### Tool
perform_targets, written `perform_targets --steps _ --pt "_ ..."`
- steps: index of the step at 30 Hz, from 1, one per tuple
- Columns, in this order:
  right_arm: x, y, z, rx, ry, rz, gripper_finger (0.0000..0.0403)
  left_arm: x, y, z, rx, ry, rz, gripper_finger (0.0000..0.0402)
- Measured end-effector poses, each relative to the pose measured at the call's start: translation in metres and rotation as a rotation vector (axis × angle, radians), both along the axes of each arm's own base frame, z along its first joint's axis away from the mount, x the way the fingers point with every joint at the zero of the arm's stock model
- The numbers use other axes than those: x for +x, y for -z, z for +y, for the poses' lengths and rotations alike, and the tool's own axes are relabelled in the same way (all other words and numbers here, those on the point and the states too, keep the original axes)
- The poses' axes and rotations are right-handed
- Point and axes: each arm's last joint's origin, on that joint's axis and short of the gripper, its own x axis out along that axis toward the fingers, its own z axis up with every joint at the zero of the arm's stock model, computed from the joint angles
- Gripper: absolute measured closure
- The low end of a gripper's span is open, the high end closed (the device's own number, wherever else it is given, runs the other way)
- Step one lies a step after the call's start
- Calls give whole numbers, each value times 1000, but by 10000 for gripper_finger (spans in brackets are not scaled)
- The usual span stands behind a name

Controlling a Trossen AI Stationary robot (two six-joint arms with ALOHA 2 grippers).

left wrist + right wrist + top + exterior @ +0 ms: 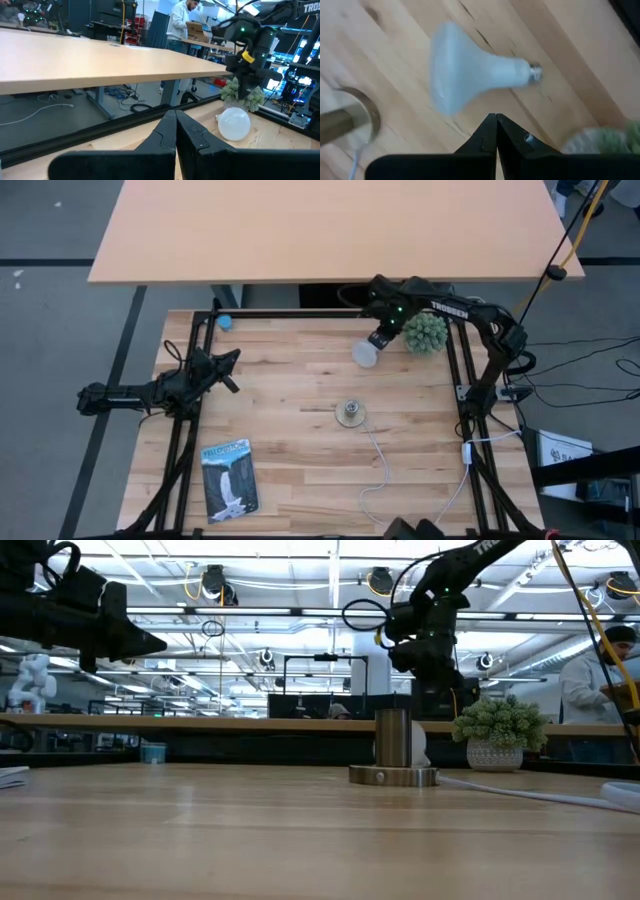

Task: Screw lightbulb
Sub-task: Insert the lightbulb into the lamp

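The white frosted lightbulb [366,352] lies on its side on the wooden table, near the far right; it also shows in the right wrist view [470,72] and the left wrist view [234,124]. The metal socket [350,414] stands upright mid-table with a white cord. My right gripper [496,119] hovers shut above the bulb's neck end, touching nothing. My left gripper [176,117] is shut and empty, raised at the table's left side [232,360].
A green spiky ball in a white pot [425,333] stands just right of the bulb. A blue thing [224,322] sits at the far left corner, a booklet [229,478] at the near left. The socket's white cord [380,465] runs toward the near edge.
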Motion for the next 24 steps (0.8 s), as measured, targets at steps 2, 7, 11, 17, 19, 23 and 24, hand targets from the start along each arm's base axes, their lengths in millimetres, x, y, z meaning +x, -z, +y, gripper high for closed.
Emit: perform_targets --steps 2,7,11,17,19,23,24 --pt "5 1 7 5 1 5 403 0 0 0 0 0 0 401" --pt "21 18 28 56 10 47 403 0 0 0 0 0 0 401" --pt "32 33 39 98 -29 82 403 0 0 0 0 0 1 401" --pt "55 23 55 242 -180 -210 403 0 0 0 0 0 0 401" --pt "55 16 58 225 -181 -237 403 0 0 0 0 0 0 401" --pt "41 8 59 150 -155 -125 403 0 0 0 0 0 0 401" --pt "36 5 59 123 -157 -88 403 0 0 0 0 0 0 401"
